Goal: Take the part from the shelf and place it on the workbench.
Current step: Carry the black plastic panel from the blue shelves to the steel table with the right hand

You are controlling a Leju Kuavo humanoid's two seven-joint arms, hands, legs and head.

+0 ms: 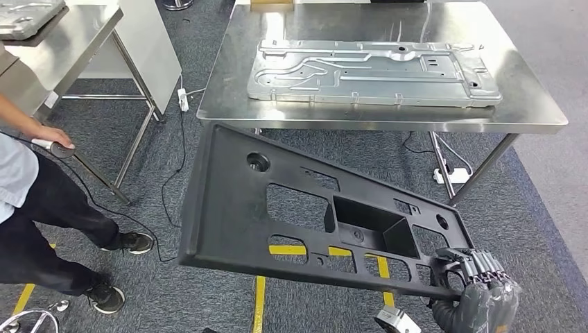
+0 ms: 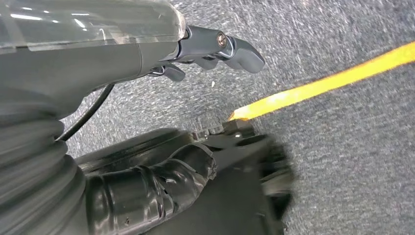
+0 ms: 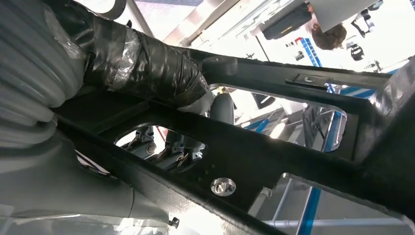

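On grey carpet marked with yellow floor tape (image 1: 287, 249), a stainless-steel workbench (image 1: 236, 104) stands at the far side of the scene, already carrying a pressed silver metal panel (image 1: 374, 72) across its middle. Just short of its near edge, the black plastic part (image 1: 236, 208), a long frame with cut-outs and a boxed recess, hangs tilted in the air, off the shelf and carried but not yet set down. The robot's right hand (image 1: 478, 277) grips the part's near right end, its fingers (image 3: 183, 147) hooked through one opening while the taped thumb lies across the frame. The left hand (image 2: 215, 49) hangs over the carpet holding nothing, its fingers extended open. By this reading the fetch is done and the placing remains, with bare steel along the bench's near edge. At far left stands a second steel table (image 1: 62, 41), and a person (image 1: 41, 208) waits beside it, one hand on a handheld device (image 1: 61, 148).
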